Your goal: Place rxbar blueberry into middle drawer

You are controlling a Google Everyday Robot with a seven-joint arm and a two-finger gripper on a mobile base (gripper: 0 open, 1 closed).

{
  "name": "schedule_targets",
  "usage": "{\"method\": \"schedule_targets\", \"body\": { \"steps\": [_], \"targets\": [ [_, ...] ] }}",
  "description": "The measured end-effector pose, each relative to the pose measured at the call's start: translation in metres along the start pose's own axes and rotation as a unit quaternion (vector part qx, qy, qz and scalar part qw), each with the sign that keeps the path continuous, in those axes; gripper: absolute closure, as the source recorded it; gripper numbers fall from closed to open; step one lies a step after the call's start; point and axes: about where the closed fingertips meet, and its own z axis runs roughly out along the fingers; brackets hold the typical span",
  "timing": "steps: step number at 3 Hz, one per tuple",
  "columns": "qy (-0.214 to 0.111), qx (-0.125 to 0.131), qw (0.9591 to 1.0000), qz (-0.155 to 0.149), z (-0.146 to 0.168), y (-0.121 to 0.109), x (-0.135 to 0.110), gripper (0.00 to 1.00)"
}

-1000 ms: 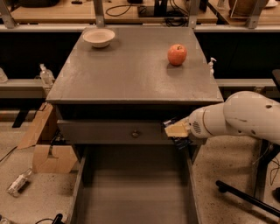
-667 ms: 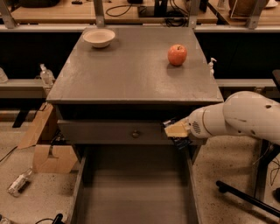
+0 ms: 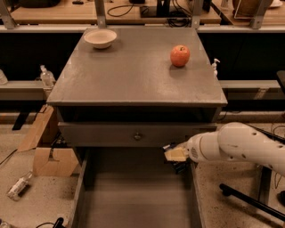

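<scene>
On your left, a cardboard box (image 3: 44, 149) sits on the floor beside the cabinet, with the bowl (image 3: 100, 38) up top at the back. In the centre, the middle drawer (image 3: 133, 200) stands pulled out beneath the knobbed drawer front (image 3: 137, 135). The apple (image 3: 180, 55) sits back right. Your gripper (image 3: 175, 155) hangs over the drawer's right wall. The dark sliver under its tip is possibly the rxbar blueberry (image 3: 179, 167). Claw spread or pinching? It is shut.

This is a lab or workshop. Long wooden worktops (image 3: 53, 15) carrying cables (image 3: 116, 9) run behind the grey bench (image 3: 133, 75), and a cardboard box (image 3: 49, 158) sits on the speckled floor (image 3: 31, 213). The robot's gripper (image 3: 175, 155) hangs at the right wall of the open middle drawer (image 3: 133, 200).
</scene>
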Motion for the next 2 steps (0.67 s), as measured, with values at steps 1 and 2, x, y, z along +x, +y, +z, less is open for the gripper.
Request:
{"method": "schedule_targets", "body": {
  "steps": [1, 2],
  "targets": [
    [0.016, -0.012, 0.9996, 0.020, 0.052, -0.012, 0.046, 1.00],
    [0.044, -0.034, 0.9980, 0.029, 0.102, -0.019, 0.083, 1.00]
  ]
}}
